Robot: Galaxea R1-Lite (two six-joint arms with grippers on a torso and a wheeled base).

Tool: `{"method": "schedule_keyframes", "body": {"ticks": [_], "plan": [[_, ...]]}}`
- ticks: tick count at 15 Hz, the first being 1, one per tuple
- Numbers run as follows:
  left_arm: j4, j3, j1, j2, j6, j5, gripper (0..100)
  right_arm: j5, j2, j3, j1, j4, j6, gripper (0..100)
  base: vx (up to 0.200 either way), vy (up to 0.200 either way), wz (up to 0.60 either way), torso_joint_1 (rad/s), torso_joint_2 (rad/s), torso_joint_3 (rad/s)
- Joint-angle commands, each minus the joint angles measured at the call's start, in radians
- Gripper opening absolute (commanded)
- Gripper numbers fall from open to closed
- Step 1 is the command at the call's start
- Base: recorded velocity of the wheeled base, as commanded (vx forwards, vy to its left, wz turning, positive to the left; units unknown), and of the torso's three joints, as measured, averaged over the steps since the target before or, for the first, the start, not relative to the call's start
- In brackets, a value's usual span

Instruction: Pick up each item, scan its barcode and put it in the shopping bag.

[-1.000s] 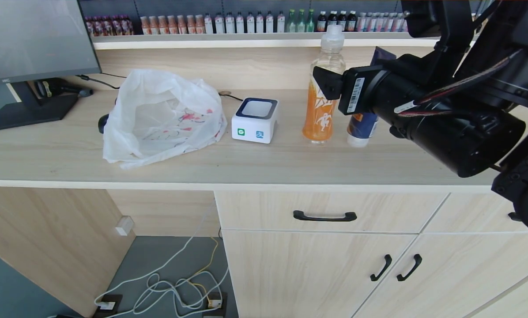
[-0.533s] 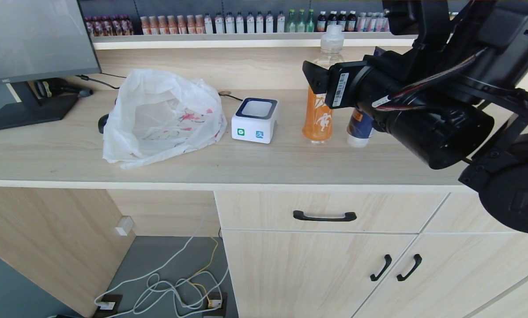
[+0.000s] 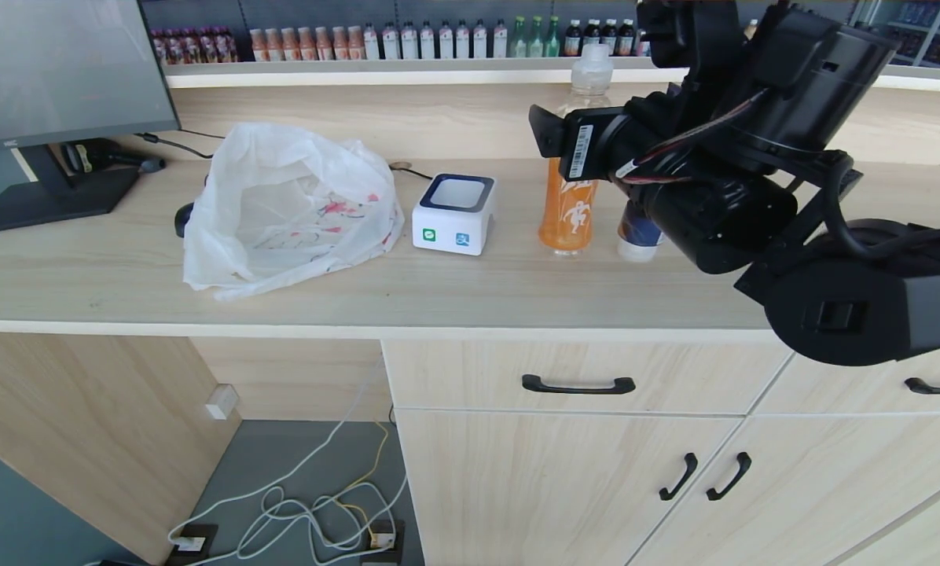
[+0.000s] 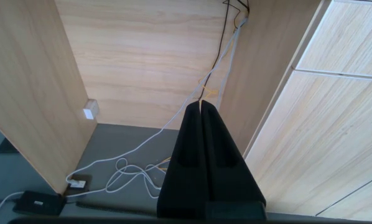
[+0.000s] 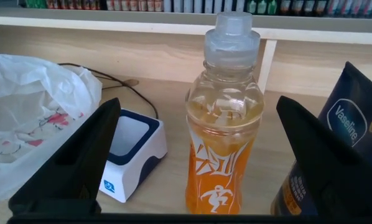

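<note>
The right gripper (image 5: 197,107) is wide open, holding nothing. It could bump the tall bottle (image 5: 224,162) over.

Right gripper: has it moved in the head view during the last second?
Yes. Measured against the unmoved orange bottle, the right gripper has shifted to the robot's left and slightly upward in the head view.

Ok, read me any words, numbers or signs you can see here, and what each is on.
Tube: white script brand name, not quoted here.
Orange bottle: white running figure, no readable words.
Scanner: one green icon, one blue icon, no words.
Barcode sticker on the right arm: digits too small.
Shopping bag: red print, crumpled, unreadable.
</note>
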Motion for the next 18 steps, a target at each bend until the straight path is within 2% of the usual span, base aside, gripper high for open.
{"method": "schedule_keyframes", "body": {"ticks": [1, 18], "plan": [[0.0, 0.0, 0.0, 0.0, 0.0, 0.0, 0, 0.001, 0.03, -0.022, -0.02, 0.0, -0.001, 100, 0.0, 0.0, 0.0, 0.0, 0.0, 0.0], [0.0, 0.0, 0.0, 0.0, 0.0, 0.0, 0, 0.004, 0.195, -0.203, -0.077, 0.003, -0.019, 100, 0.0, 0.0, 0.0, 0.0, 0.0, 0.0]]}}
